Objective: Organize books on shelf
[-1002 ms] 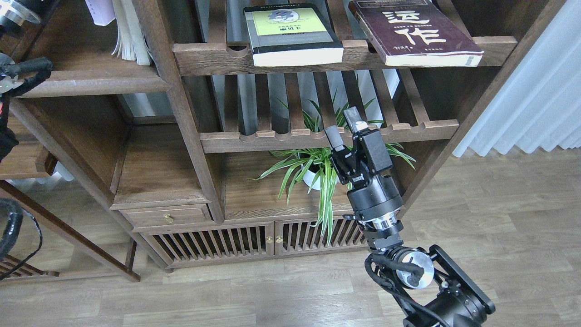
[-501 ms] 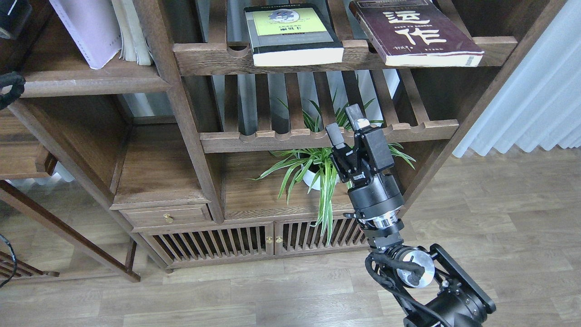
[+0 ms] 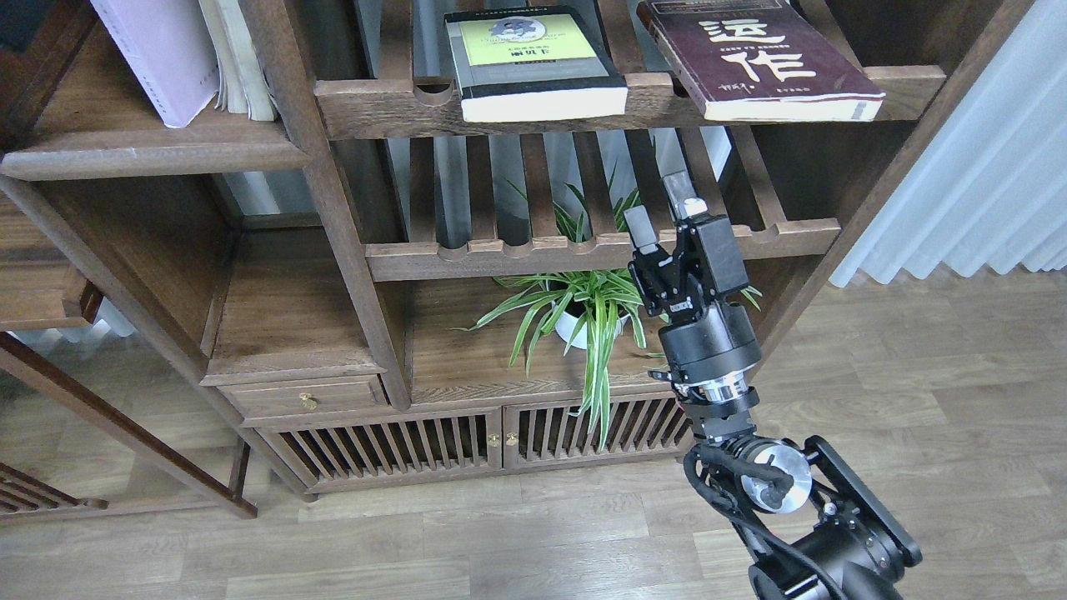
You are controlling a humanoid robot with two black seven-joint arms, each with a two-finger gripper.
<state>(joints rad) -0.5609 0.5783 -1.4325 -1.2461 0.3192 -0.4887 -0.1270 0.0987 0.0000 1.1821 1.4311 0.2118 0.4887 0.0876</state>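
Lilac-pink book [image 3: 162,58] leans upright on the solid shelf [image 3: 150,150]; maroon book [image 3: 758,58] lies flat; my right gripper [image 3: 663,212] gapes, empty.

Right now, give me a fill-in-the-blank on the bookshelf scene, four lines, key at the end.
1. The lilac-pink book stands on the solid ____ shelf.
2. The maroon book lies flat, with large ____ characters on its cover.
3. The right hand is open and holds ____.
4. The black book has a ____ panel.

Missing words: wooden; white; nothing; yellow-green
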